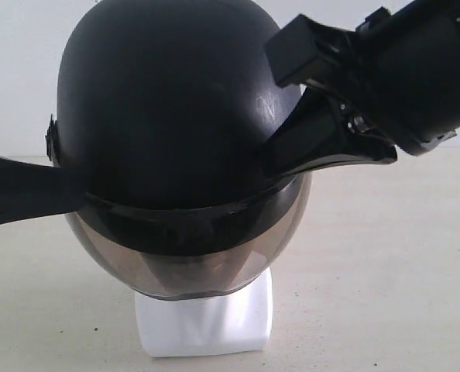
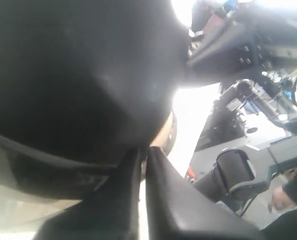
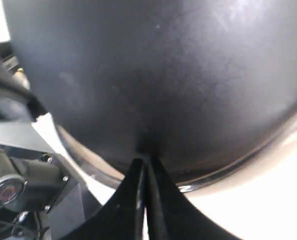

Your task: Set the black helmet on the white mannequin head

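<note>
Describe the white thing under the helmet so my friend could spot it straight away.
Start at the big black helmet filling the middle of the exterior view. Below its smoky visor, a squarish white block stands on the pale table: the base of the mannequin head. It is the only white thing on the table; the helmet hides the rest.

Matte black helmet (image 1: 168, 101) sits upright, covering the white mannequin head (image 1: 203, 325).

No text, brand, number or sign is showing legibly in any of the 3 views. The black helmet (image 1: 168, 101) is carrying only faint pale scuffs (image 1: 270, 105) on its shell, and they are forming no letters.
</note>
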Controlling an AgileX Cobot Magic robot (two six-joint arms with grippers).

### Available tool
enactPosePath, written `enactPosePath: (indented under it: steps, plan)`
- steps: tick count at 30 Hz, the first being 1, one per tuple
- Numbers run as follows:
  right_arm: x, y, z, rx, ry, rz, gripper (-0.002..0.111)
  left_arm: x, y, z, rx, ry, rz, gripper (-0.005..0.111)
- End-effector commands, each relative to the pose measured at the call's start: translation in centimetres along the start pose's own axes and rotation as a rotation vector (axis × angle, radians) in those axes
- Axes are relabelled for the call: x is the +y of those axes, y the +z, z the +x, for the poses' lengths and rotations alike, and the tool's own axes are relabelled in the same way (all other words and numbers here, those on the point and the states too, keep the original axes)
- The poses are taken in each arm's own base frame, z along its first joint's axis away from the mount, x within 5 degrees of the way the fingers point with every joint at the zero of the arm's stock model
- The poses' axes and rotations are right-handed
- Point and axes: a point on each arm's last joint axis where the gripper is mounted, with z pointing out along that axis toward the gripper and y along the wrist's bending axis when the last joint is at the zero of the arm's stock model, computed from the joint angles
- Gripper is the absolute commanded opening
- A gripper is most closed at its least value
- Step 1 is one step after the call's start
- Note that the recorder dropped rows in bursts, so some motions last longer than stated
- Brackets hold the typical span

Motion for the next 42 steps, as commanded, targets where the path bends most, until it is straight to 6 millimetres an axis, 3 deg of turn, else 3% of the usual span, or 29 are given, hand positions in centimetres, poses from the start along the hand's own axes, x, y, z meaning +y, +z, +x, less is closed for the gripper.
enactPosePath:
  steps: [1, 8, 10, 12, 16, 24, 37, 42]
  plan:
    - [0.3, -2.1, -0.2, -0.132, -0.017, 0.048, 0.000, -2.3, -0.9, 0.2, -0.027, 0.068, -0.005, 0.004]
    - [1.5, -8.6, 2.6, -0.270, -0.043, 0.140, 0.000, -5.8, -2.3, 0.6, -0.084, 0.102, -0.004, 0.004]
    - [1.1, -12.2, 4.5, -0.356, -0.071, 0.291, 0.000, -7.1, -2.9, 0.9, -0.105, 0.140, -0.003, 0.004]
    - [0.8, -14.3, 6.3, -0.379, -0.078, 0.370, 0.000, -8.3, -3.3, 1.2, -0.125, 0.187, -0.003, 0.004]
    - [1.2, -16.9, 9.5, -0.375, -0.056, 0.377, 0.000, -9.6, -3.8, 1.3, -0.175, 0.218, 0.022, 0.004]
    - [1.7, -18.9, 11.6, -0.449, -0.072, 0.344, 0.000, -9.5, -3.8, 1.3, -0.174, 0.216, 0.022, 0.004]
    - [1.7, -19.1, 11.9, -0.456, -0.074, 0.342, 0.000, -9.5, -3.8, 1.3, -0.174, 0.216, 0.022, 0.004]
    - [1.7, -19.1, 11.9, -0.456, -0.072, 0.342, 0.000, -11.6, -4.4, 2.3, -0.183, 0.299, 0.057, 0.004]
